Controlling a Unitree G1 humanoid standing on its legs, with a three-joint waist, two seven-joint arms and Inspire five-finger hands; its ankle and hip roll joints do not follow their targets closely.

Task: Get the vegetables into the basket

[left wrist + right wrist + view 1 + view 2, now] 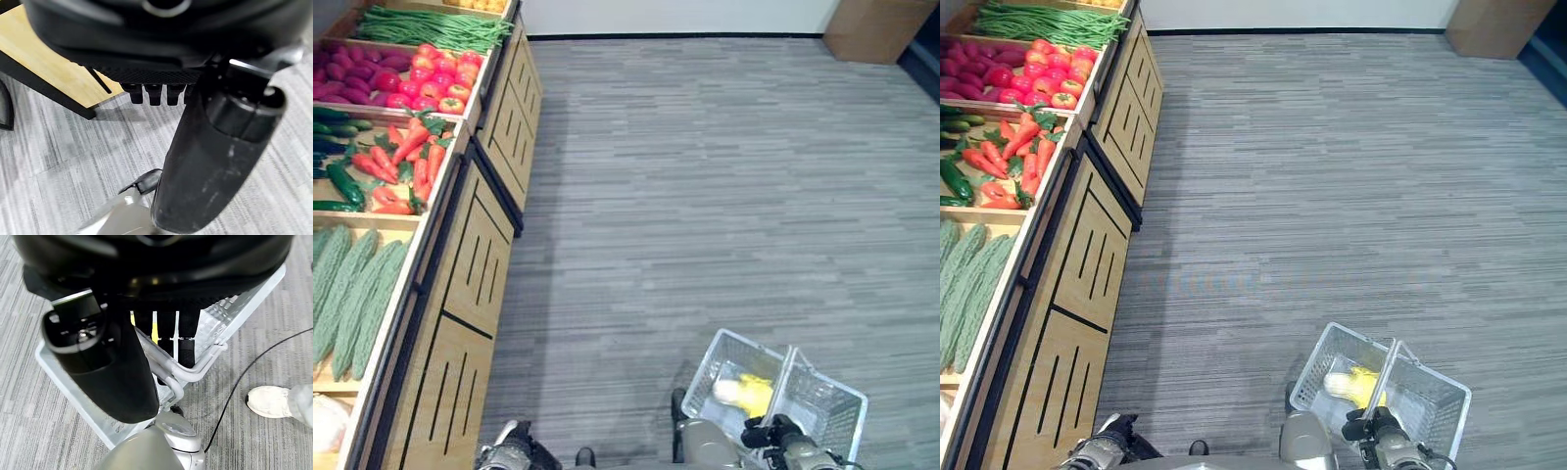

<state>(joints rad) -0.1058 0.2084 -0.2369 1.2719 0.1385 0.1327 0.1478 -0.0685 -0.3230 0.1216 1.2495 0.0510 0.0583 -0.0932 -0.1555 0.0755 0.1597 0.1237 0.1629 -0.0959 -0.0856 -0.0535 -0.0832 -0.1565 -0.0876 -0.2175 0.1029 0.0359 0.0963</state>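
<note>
Heads up, both of your hands show at the bottom edge of the head views. Your right hand (146, 347) has its fingers curled round the handles of the white wire basket (822, 401), which hangs low over the grey floor (724, 196) with something yellow (749, 392) inside, too blurry to name. Your left hand (156, 90) hangs beside the wooden shelf (475, 264); its fingers are spread open. The vegetables sit in the shelf's bins: carrots (411, 157), tomatoes (440, 73), green beans (431, 27), cucumbers (337, 176), bitter gourds (357, 294). No readable writing anywhere. A person's white shoe (266, 401) stands near the basket.

right hand (161, 333) curled, left hand (156, 93) open
</note>
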